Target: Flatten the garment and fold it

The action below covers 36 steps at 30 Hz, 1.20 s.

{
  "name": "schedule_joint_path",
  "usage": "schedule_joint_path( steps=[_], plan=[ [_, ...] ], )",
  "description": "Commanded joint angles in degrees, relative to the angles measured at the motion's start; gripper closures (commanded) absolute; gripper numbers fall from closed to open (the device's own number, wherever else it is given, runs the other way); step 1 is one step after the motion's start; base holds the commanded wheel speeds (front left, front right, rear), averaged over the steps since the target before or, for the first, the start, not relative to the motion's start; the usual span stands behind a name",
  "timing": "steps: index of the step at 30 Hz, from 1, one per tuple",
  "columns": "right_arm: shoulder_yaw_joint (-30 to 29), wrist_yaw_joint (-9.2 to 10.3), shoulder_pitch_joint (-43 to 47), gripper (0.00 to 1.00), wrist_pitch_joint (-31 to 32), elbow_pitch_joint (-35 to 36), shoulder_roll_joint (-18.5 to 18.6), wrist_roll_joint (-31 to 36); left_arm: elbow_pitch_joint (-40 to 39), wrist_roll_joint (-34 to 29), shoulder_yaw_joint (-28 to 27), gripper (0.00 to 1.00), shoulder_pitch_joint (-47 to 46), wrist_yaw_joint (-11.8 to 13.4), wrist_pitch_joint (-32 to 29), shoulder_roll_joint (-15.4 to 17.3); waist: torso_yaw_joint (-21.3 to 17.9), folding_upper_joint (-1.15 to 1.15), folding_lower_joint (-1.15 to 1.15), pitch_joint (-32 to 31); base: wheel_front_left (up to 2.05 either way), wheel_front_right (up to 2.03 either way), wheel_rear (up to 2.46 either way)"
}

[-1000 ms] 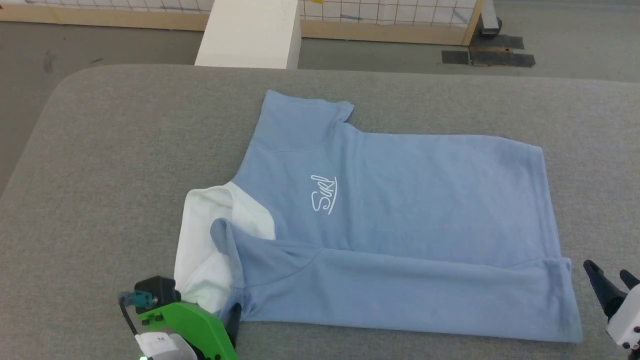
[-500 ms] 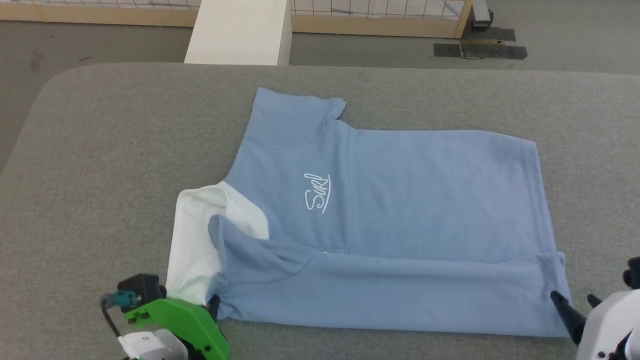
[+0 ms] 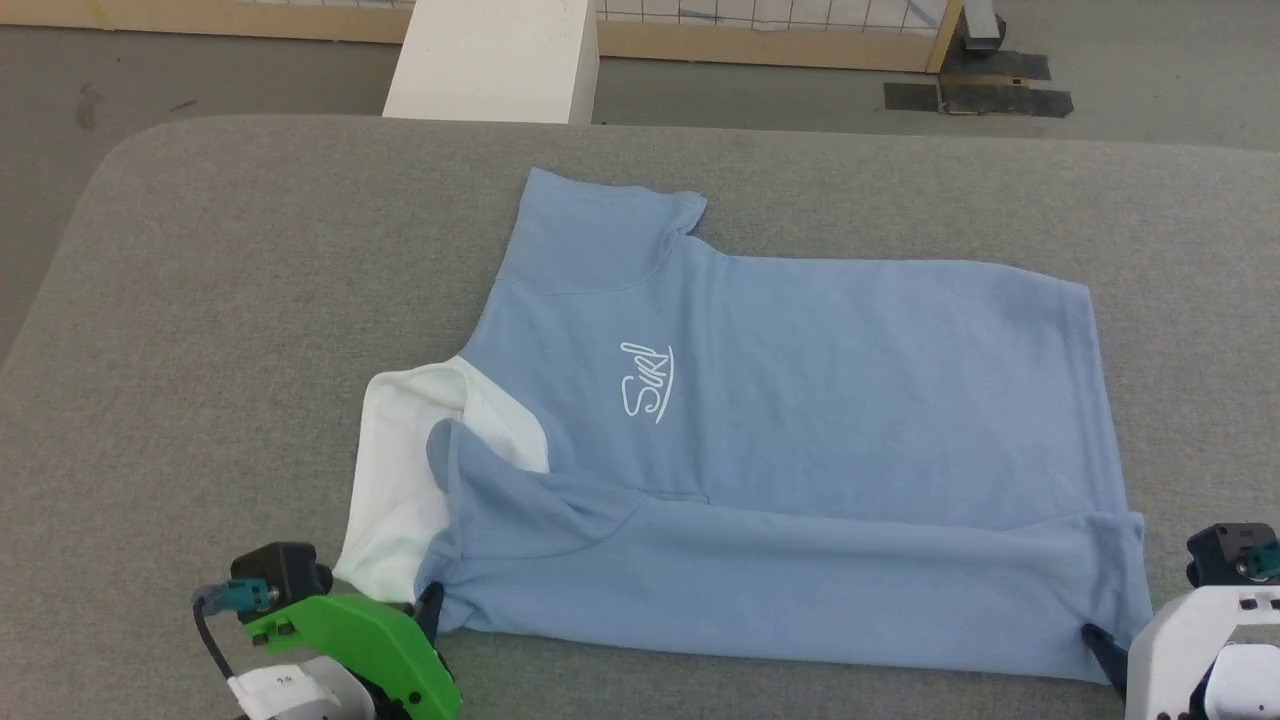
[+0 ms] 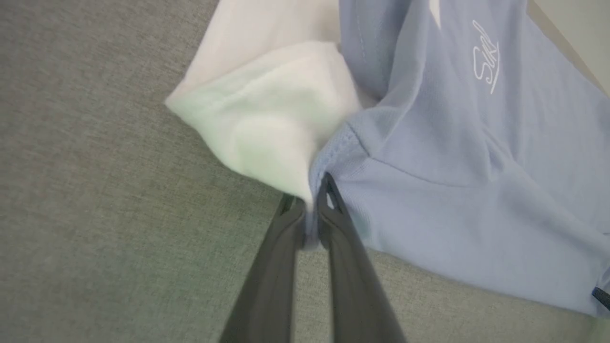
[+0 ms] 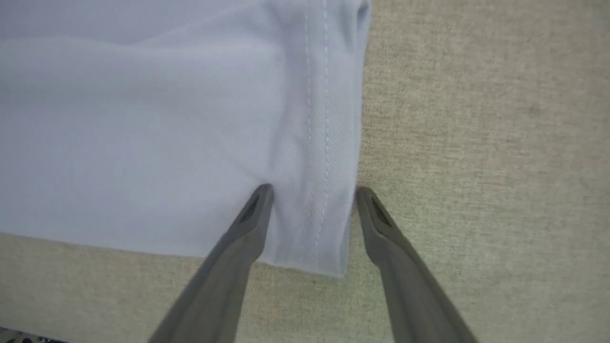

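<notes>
Garment (image 3: 800,420) corner between tight left fingers (image 4: 276,267), hem between parted right fingers (image 5: 228,257).

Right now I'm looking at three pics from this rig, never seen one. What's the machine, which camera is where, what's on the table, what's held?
A wheeled robot with two arms, each ending in a two-fingered hand. The wide picture is from its head camera, looking down at a grey padded table; the close-ups are from wrist cameras looking along each hand. A light blue garment with a white neck part lies there, near edge folded over. The left hand is shut on its corner beside the white part. The right hand is open, fingers straddling the hemmed corner, gripping nothing yet.
</notes>
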<state>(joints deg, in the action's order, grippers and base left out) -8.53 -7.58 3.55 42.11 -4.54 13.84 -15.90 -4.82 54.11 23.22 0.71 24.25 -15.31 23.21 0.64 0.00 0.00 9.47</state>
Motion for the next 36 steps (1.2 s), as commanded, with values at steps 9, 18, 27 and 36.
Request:
schedule_joint_path(
  steps=[9,18,27,36],
  plan=[
    [-1.5,0.09,3.1,1.00,5.5,4.3,2.8,-5.6,-4.3,2.0,-2.9,1.00,4.5,3.4,-2.2,3.0,0.0,0.00,0.00,-1.5,0.00,0.00,0.00],
    [-4.4,0.09,6.1,0.00,8.3,8.7,1.0,-6.4,-7.6,4.2,-3.2,0.00,8.5,5.5,-4.6,3.2,-0.6,0.00,0.00,-2.1,0.00,0.00,0.00],
    [-8.8,0.09,-1.9,0.00,-1.1,11.2,-1.4,-6.5,-9.9,-2.6,-5.3,0.00,0.6,2.3,3.4,5.2,-1.1,0.00,0.00,-2.4,0.00,0.00,0.00],
    [-8.2,0.09,-17.0,0.00,-8.2,5.9,1.1,-2.2,-1.9,-10.5,-3.5,0.00,-18.8,-6.6,11.8,5.0,-2.4,0.00,0.00,2.2,0.00,0.00,0.00]
  ],
)
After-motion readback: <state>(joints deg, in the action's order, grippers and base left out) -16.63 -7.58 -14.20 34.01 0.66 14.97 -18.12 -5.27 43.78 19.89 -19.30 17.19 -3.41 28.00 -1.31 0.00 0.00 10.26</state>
